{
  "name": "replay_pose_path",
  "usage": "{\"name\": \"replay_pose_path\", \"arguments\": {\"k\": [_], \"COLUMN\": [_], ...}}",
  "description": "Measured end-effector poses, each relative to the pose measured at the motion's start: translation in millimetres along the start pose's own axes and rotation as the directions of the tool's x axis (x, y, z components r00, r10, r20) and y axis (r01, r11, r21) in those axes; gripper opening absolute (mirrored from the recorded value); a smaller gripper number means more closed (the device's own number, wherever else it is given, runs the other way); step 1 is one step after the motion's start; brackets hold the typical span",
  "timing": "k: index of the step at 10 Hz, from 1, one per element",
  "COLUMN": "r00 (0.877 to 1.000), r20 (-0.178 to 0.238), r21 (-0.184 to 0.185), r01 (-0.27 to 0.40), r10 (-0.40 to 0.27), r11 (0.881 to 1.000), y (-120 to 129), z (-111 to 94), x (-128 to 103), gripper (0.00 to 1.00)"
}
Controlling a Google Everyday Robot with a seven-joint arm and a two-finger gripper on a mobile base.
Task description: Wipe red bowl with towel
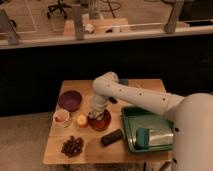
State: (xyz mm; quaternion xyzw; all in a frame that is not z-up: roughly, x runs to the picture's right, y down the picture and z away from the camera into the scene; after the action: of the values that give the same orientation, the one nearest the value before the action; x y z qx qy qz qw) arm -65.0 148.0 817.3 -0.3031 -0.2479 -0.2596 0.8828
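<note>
The red bowl [102,121] sits on the wooden table [95,155], a little left of its middle. My white arm reaches in from the right and bends down over it. The gripper [95,116] points down into the bowl's left side, at or just above its inside. A small pale patch shows at the gripper's tip; I cannot tell whether it is the towel. The arm's wrist hides the bowl's far rim.
A purple bowl [70,100] stands at the back left. A white cup [61,118] and a small orange fruit [81,120] sit just left of the red bowl. A dark cluster [72,146] and a dark bar [111,137] lie in front. A green tray [131,131] holds a green cup [142,137].
</note>
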Motion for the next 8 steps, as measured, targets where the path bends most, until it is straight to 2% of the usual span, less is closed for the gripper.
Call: {"name": "replay_pose_path", "arguments": {"k": [3,5,8], "r00": [0.999,0.996,0.995], "r20": [0.018,0.033,0.045], "r21": [-0.015,-0.029,-0.04], "r01": [0.046,0.079,0.085], "r10": [-0.046,-0.078,-0.083], "r11": [0.999,0.996,0.996], "y": [10,27,39], "z": [3,3,0], "x": [-23,-37,-33], "gripper": [0.0,0.0,0.0]}}
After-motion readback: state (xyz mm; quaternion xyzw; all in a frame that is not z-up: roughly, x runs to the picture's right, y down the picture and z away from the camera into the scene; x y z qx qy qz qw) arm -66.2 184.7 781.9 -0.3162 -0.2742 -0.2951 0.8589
